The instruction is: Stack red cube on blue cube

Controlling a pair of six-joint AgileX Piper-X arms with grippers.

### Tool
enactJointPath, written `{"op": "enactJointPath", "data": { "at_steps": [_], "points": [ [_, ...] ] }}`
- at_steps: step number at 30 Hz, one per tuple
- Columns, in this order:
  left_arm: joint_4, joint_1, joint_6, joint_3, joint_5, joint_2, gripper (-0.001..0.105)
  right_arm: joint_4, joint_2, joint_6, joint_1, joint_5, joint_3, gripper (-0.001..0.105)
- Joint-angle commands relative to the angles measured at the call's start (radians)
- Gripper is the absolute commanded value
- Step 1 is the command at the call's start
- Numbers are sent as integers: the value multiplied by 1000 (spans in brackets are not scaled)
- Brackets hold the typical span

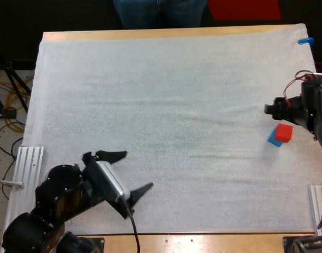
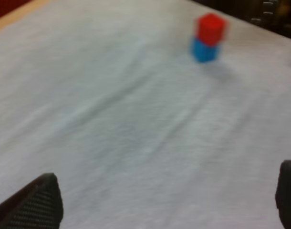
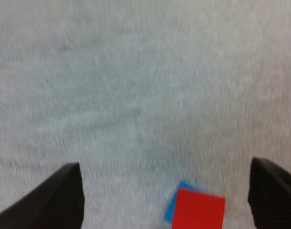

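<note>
The red cube [image 1: 283,132] sits on top of the blue cube [image 1: 274,139] near the mat's right side. From across the mat the same stack shows, the red cube [image 2: 211,27] on the blue cube [image 2: 204,49]. From above, the red cube [image 3: 198,213] covers most of the blue cube [image 3: 176,206]. My right gripper [image 3: 167,195] hangs above the stack, open, its fingers wide apart and clear of the cubes; it shows as the right gripper [image 1: 280,109] just behind the stack. My left gripper [image 1: 134,171] moves open above the mat's front left, far from the cubes.
The white mat [image 1: 171,105] covers the wooden table [image 1: 166,32]. Metal rails lie at the front left [image 1: 26,168] and the front right [image 1: 320,203]. A person's legs [image 1: 158,11] stand beyond the far edge.
</note>
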Motion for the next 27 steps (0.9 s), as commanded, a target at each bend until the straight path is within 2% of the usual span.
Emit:
{"op": "enactJointPath", "data": {
  "at_steps": [1,5,9,11,18,24,27],
  "points": [
    [-18,32,-9,-7,-39,10,87,-28,-16,-25,2,-6,-1,69],
    [-66,192,2,-7,-43,42,87,-36,-22,-40,-1,-6,-6,69],
    [-88,388,42,-15,-13,54,87,-33,-22,-56,-4,-4,-38,69],
    [-85,433,42,-25,-13,48,87,-26,-22,-77,-13,-4,-60,69],
    [-50,447,45,-87,-14,42,87,10,-94,-84,-118,-31,-98,69],
    [-50,447,45,-105,-21,42,87,26,-259,-181,-184,-35,-98,69],
    [-29,447,45,-105,-21,42,87,60,-342,-197,-191,-35,-98,69]
  ]
}}
